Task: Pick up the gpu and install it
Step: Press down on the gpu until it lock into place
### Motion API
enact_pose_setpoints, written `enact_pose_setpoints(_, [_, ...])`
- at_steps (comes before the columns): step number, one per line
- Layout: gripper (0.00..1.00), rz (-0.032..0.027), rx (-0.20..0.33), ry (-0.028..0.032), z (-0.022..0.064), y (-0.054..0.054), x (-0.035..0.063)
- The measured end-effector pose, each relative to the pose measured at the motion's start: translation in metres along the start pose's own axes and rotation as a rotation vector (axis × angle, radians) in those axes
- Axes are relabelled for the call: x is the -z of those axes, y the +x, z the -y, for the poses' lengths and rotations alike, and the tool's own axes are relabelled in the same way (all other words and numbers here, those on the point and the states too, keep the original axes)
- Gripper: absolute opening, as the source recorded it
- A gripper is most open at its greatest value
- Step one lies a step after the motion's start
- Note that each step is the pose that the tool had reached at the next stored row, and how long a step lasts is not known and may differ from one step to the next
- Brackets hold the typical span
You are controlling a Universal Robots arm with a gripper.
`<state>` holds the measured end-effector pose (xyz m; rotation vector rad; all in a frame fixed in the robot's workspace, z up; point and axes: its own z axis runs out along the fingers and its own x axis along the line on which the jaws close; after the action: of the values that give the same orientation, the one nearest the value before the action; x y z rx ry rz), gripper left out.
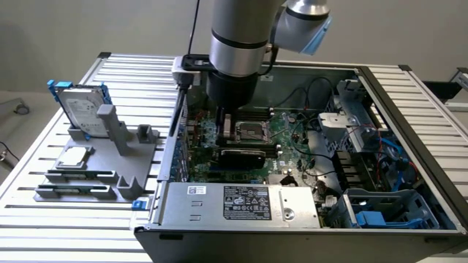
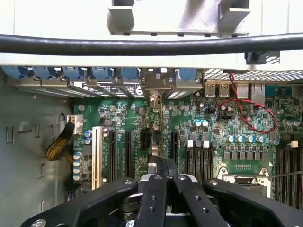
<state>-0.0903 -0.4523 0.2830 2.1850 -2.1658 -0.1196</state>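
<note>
We see the grey robot arm (image 1: 234, 38) reaching straight down into the open grey metal computer case (image 1: 292, 246), which lies on its side on the slatted aluminium table (image 1: 131, 71). Its black jaws are shut, tip pressed against tip, low over the green motherboard (image 2: 128, 118) among the long expansion slots. The gpu (image 1: 241, 158), a small flat card with a glossy black shroud, stands on edge on that motherboard. It is just on the near side of the square silver processor socket (image 1: 252, 130) and beneath the arm. In the wrist view we look along the card's thin upper edge, which runs from the closed jaws away to a silver bracket at the case's rear wall. The jaws sit right at that edge, though we cannot tell whether they touch it. A thick black cable (image 2: 142, 45) crosses the wrist view above the case wall. At the near end of the case lies a silver box-shaped power supply (image 1: 241, 203). Beside the case, on the exterior view's left, a grey plastic holder (image 1: 124, 148) rests on the table. It carries an upright silver hard drive in a blue frame (image 1: 79, 107) and a small square silver processor chip (image 1: 73, 157).
</note>
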Motion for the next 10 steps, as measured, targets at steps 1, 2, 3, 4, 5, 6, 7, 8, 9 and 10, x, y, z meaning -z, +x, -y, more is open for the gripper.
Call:
enact_pose_setpoints(1, [0.11,0.0,0.0,0.0002,-0.0004,0.0,-0.0001])
enact_pose_setpoints(2, [0.11,-0.0001,0.001,0.0004,-0.0005,0.0,-0.0001])
enact_pose_setpoints(3, [0.11,-0.0003,0.001,0.0008,-0.0005,0.0001,-0.0004])
enact_pose_setpoints(4, [0.11,-0.0001,0.002,0.0017,-0.0005,0.0001,-0.0009])
enact_pose_setpoints(5, [0.11,-0.0003,0.002,0.0031,-0.0005,0.0,-0.0017])
enact_pose_setpoints(6, [0.11,-0.0004,0.003,0.005,-0.0004,0.0,-0.0027])
enact_pose_setpoints(7, [0.11,-0.0005,0.004,0.0073,-0.0004,0.0,-0.0039])
enact_pose_setpoints(8, [0.11,-0.0006,0.005,0.01,-0.0003,-0.0001,-0.0051])
enact_pose_setpoints(9, [0.11,-0.0007,0.005,0.0123,-0.0002,-0.0002,-0.0061])
enact_pose_setpoints(10, [0.11,-0.0008,0.005,0.0141,-0.0003,-0.0005,-0.0069])
